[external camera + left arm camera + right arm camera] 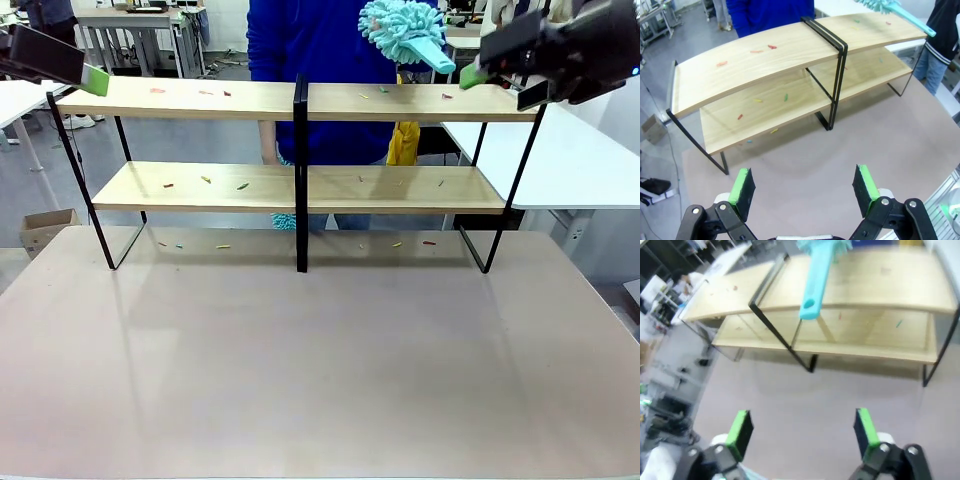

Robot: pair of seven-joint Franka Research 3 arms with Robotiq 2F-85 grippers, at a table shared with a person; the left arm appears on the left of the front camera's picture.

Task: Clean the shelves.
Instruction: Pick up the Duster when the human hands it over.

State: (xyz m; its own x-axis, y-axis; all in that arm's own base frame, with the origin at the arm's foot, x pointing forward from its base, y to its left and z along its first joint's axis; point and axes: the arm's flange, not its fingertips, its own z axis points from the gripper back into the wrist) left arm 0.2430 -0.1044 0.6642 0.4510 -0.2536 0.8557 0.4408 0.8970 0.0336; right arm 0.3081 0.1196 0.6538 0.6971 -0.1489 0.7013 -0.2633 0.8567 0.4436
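The shelves (300,100) stand at the far side of the tabletop: two light-wood boards in a black frame, also in the left wrist view (790,60) and the right wrist view (850,285). Small red, green and yellow scraps (205,180) lie on both boards. A turquoise fluffy duster (405,30) hovers over the upper board's right half, its handle (815,280) pointing toward my right gripper (503,85). That gripper (802,427) is open and a short way from the handle's tip. My left gripper (805,187) is open and empty, raised beyond the shelves' left end (95,80).
A person in a blue top (320,40) stands behind the shelves. More scraps (222,246) lie on the beige tabletop (320,360) under the rack. A white table (580,150) is at the right and a cardboard box (45,228) on the floor at the left.
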